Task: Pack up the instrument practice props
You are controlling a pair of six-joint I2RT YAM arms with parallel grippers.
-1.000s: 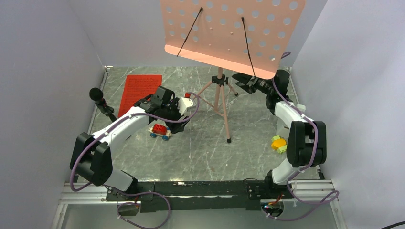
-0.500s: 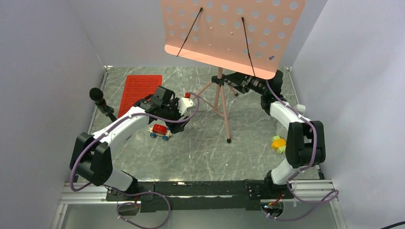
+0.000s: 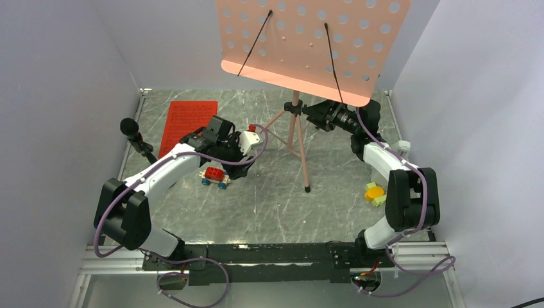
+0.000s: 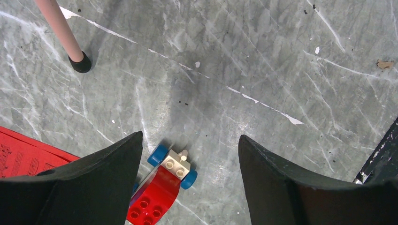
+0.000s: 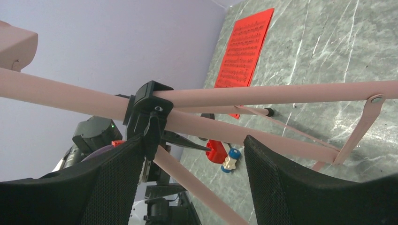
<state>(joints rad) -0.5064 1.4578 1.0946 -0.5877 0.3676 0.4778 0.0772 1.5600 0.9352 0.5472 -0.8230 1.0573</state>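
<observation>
Now, from above, the right gripper [image 3: 312, 115] has slid left, nearer the music stand [image 3: 308, 45]; the left gripper [image 3: 246, 159] stays over the toy car [image 3: 214, 175]. Left wrist: jaws wide, car between them. Right wrist: jaws wide, stand's tubes just ahead; red sheet [image 5: 246, 47] lies beyond them.

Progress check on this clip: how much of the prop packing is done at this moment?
Nothing looks packed yet. The music stand stands fully set up on its tripod, and the red sheet lies flat at far left. In hand: the right gripper is open near the stand's black collar, gripping nothing. The left gripper hangs open over the toy car. All the packing is left.
</observation>
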